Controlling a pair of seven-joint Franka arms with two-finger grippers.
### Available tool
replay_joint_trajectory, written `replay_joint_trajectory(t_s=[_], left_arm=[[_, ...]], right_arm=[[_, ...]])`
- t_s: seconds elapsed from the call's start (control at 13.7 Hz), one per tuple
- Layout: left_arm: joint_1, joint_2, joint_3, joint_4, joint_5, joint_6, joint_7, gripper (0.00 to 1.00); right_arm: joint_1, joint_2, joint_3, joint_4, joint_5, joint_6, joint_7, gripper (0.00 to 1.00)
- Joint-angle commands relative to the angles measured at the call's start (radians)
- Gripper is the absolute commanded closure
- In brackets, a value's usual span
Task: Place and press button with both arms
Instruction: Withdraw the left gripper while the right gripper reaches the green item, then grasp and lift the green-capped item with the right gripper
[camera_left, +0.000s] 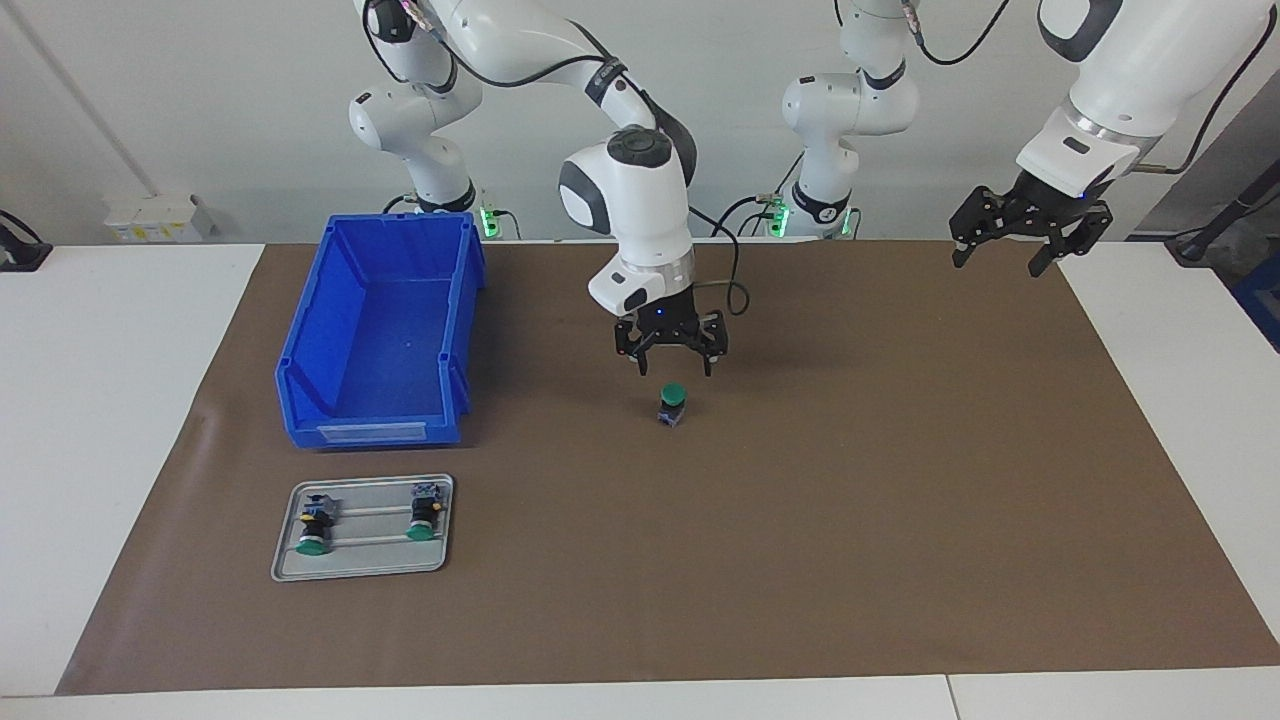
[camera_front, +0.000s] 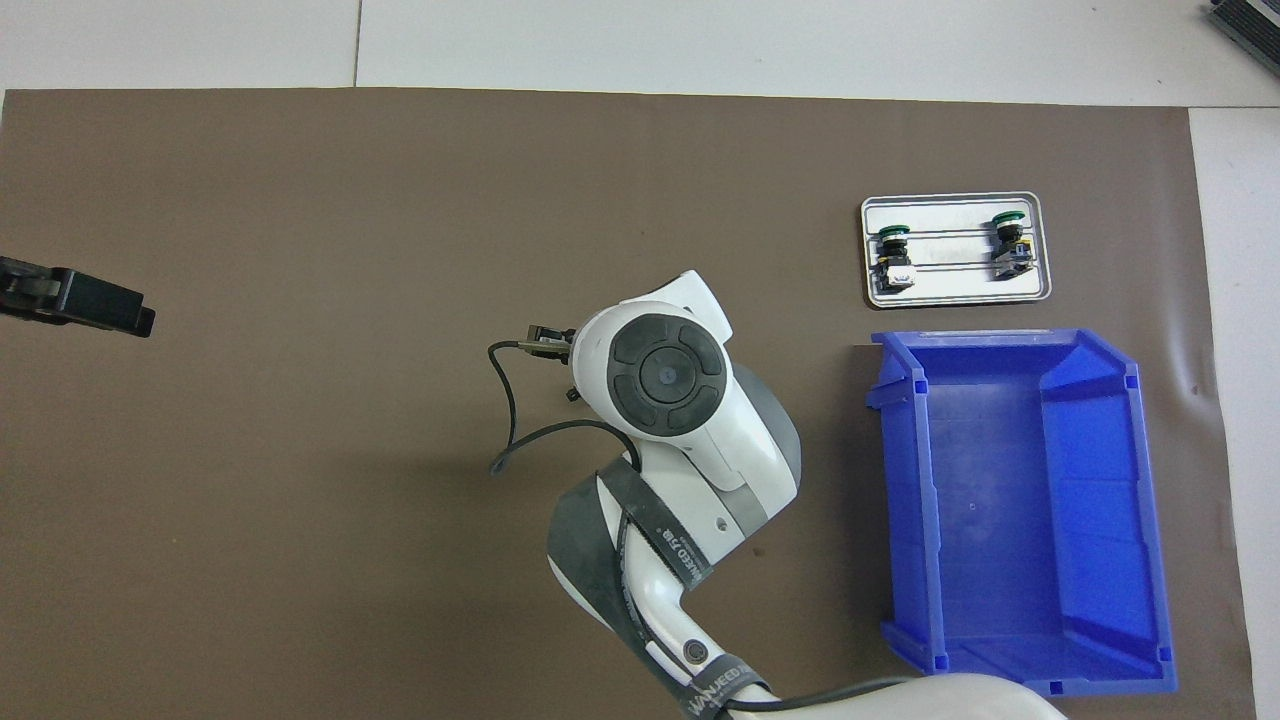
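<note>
One button (camera_left: 672, 402) stands apparently just under the open right gripper (camera_left: 672, 350).

The right arm (camera_left: 640, 190) bends down over the middle of the table, wrist vertical, its right gripper (camera_left: 672, 362) pointing straight down with fingers spread apart, holding nothing; the left arm (camera_left: 1130, 90) waits raised at its own end, left gripper (camera_left: 1003, 258) hanging open and empty

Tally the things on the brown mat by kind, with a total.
Green-capped buttons: 3, one upright on the mat, two lying on the tray
Metal tray: 1
Blue bin: 1
Total: 5
</note>
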Motion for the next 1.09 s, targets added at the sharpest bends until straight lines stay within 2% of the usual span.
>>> replay_joint_trajectory(t_s=[0.0, 0.22, 0.73, 1.02], left_arm=[[0.022, -0.041, -0.006, -0.068, 0.021, -0.036, 0.019, 0.00], [0.022, -0.079, -0.006, -0.138, 0.021, -0.021, 0.013, 0.00], [0.016, -0.073, -0.008, -0.133, 0.021, 0.050, 0.015, 0.00], [0.021, -0.070, -0.008, -0.127, 0.021, 0.086, -0.065, 0.00]], right_arm=[[0.028, 0.090, -0.006, 0.024, -0.082, 0.048, 0.066, 0.00], [0.024, 0.127, -0.006, -0.002, -0.120, 0.084, 0.069, 0.00], [0.024, 0.123, -0.005, -0.023, -0.117, 0.076, 0.061, 0.00], [0.027, 0.118, -0.003, -0.023, -0.115, 0.048, 0.061, 0.02]])
